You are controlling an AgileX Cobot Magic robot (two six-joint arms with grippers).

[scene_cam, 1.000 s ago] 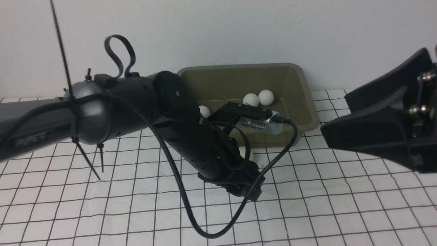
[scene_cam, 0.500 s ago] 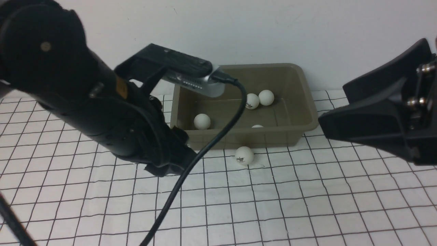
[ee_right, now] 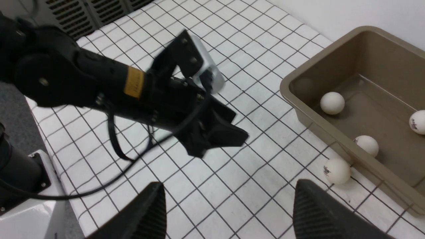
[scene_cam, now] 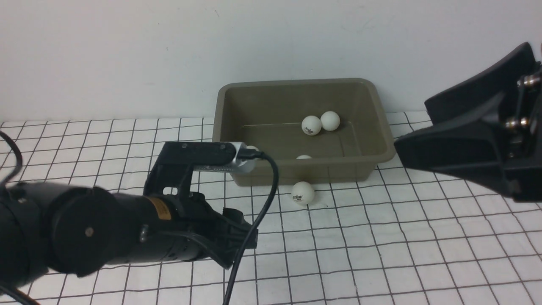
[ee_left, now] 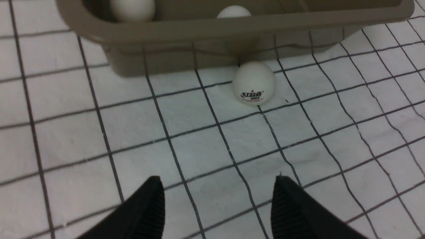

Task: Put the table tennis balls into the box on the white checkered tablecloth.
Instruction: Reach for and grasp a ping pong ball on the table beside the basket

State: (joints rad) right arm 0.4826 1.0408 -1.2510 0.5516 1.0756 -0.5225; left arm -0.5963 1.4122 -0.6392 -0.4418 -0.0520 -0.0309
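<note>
The olive-brown box (scene_cam: 224,123) stands at the back of the white checkered tablecloth (scene_cam: 381,254). Two table tennis balls (scene_cam: 311,125) touch inside it. A third (scene_cam: 303,157) peeks over the near wall, and a fourth (scene_cam: 253,149) is mostly hidden by the left wrist camera. One logo ball (scene_cam: 302,193) lies on the cloth against the box's front wall. It also shows in the left wrist view (ee_left: 254,83) and the right wrist view (ee_right: 336,171). My left gripper (scene_cam: 247,231) (ee_left: 217,186) is open and empty, low over the cloth, pointing at that ball. My right gripper (scene_cam: 410,125) (ee_right: 227,187) is open and empty, raised at the right.
The left arm (scene_cam: 84,233) lies across the front left of the cloth, its cable (scene_cam: 262,199) looping down. A white wall (scene_cam: 271,42) rises right behind the box. The right wrist view shows a vent grille (ee_right: 83,13) and the cloth's edge beyond the left arm.
My left arm has swung away from in front of the box and moved to the front left, uncovering the logo ball on the cloth. The right arm has barely moved.
</note>
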